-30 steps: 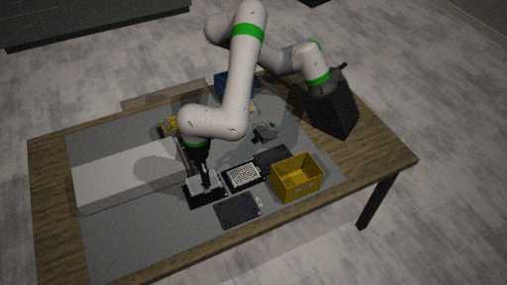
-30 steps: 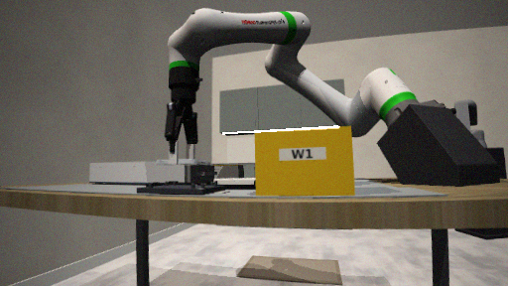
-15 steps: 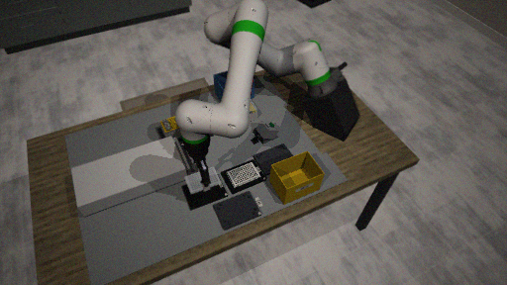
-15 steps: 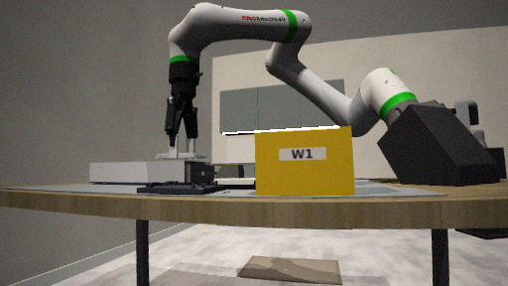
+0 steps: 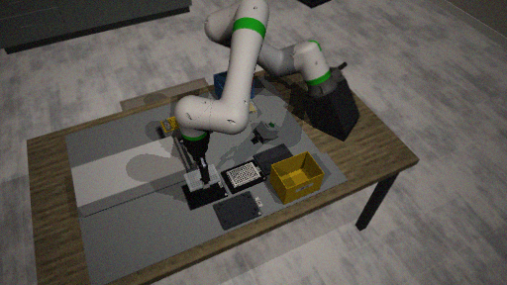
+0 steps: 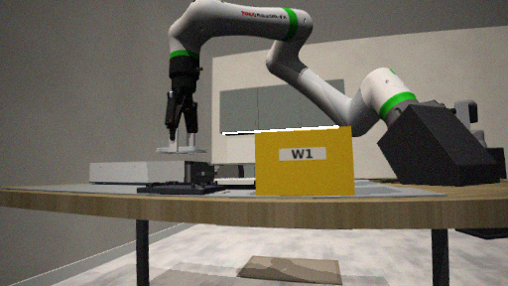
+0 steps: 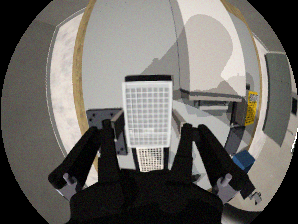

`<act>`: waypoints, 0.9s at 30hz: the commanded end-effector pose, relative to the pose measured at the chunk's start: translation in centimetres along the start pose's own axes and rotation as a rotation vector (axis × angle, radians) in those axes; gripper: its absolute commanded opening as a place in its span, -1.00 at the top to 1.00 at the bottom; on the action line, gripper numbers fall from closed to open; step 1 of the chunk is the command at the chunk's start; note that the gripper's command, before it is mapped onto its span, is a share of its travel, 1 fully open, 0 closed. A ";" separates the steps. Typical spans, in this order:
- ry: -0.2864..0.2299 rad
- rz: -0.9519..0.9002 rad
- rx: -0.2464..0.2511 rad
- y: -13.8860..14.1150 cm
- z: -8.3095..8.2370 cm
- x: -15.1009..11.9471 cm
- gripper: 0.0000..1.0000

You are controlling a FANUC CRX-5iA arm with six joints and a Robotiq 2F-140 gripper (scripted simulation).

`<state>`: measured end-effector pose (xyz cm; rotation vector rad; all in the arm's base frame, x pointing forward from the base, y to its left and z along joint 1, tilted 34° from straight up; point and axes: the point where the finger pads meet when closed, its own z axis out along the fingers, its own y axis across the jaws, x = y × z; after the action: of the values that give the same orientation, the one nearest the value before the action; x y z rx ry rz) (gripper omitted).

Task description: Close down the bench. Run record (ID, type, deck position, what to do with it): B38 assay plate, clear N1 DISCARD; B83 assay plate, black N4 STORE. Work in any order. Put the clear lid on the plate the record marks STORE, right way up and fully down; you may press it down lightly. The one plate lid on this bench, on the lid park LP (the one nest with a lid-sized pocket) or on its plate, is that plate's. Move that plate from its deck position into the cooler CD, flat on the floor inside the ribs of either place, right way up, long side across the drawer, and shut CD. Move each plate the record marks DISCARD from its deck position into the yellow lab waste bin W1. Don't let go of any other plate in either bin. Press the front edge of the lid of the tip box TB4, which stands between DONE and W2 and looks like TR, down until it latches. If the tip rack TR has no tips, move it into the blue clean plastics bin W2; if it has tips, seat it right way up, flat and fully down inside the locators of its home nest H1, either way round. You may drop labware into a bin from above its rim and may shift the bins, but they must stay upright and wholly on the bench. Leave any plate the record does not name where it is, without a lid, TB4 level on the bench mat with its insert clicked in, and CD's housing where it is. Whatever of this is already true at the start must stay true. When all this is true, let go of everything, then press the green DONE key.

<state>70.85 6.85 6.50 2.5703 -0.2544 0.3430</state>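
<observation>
Here the claw [image 6: 182, 135] grips the clear plate [image 6: 181, 148], lifted above the bench.

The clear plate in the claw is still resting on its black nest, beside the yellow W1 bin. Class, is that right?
Not quite. The exterior view shows the clear plate held in the claw, lifted well above its black nest. The yellow W1 bin does stand beside it.

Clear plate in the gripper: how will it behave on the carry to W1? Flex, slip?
Probably stiff: the clear plate hangs flat and level under the gripper, with no sag. Likely light, being thin and full of open wells. In the wrist view most of it juts out beyond the fingers, so it may pivot or slip on a quick swing towards the yellow bin W1.
</observation>
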 end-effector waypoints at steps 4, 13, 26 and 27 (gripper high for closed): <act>0.000 0.000 0.000 0.0 -0.8 0.0 1.00; 0.000 0.000 0.000 0.0 -1.7 0.0 1.00; 0.000 0.000 0.000 0.0 -3.2 0.0 1.00; 0.000 0.000 0.000 0.0 -3.3 0.0 1.00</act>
<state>70.26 8.47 9.04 2.5703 -0.2544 0.3429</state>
